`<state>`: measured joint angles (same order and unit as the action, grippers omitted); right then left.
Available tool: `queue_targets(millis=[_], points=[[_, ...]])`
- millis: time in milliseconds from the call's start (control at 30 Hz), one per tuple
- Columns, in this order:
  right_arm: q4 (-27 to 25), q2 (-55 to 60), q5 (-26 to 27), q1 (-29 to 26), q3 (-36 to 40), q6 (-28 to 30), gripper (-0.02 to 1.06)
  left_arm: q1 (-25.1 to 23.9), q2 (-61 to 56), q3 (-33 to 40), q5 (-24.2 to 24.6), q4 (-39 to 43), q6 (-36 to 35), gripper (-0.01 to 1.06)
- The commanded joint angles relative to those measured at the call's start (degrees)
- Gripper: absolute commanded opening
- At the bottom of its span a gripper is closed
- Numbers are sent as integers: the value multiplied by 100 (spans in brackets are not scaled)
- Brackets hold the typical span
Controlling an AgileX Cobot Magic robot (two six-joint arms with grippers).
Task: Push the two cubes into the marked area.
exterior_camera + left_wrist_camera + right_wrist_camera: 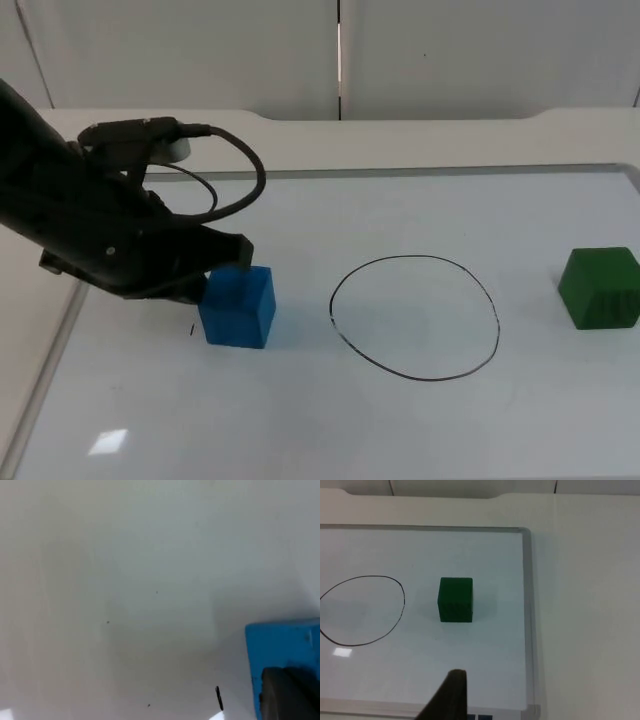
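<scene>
Fingers of the left gripper [215, 270] touch the blue cube [238, 306] at its far-left side, low over the board; they are closed, and one dark fingertip [285, 695] overlaps the cube's face [280, 645] in the left wrist view. From the drawn circle [414, 317], a thin black line on a white board [420, 420], the blue cube sits at about nine o'clock, just outside the line, and the green cube [600, 287] at about three o'clock, well apart from it and near the board's right edge. Both cubes rest flat, turned slightly off square to the board's edges. A metal frame rims the board [526, 605], which lies on the pale table [585, 605]; a light partition wall [450, 55] stands behind. A short black mark [219, 698] shows on the board just beside the blue cube. One fingertip [451, 695] of the right gripper hangs above the board's edge, and that arm waits off to the side, its fingers' state unclear. No writing is readable.
</scene>
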<state>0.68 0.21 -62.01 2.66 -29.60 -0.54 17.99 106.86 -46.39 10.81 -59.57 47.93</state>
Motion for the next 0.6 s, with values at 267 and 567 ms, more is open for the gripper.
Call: queue_targets(millis=[267,567], points=[[20,-21,23,-12,10,-9,105,242,2,-25,44,-78,20,0],[20,-21,23,-12,10,-9,105,394,2,-15,-6,-41,20,0]])
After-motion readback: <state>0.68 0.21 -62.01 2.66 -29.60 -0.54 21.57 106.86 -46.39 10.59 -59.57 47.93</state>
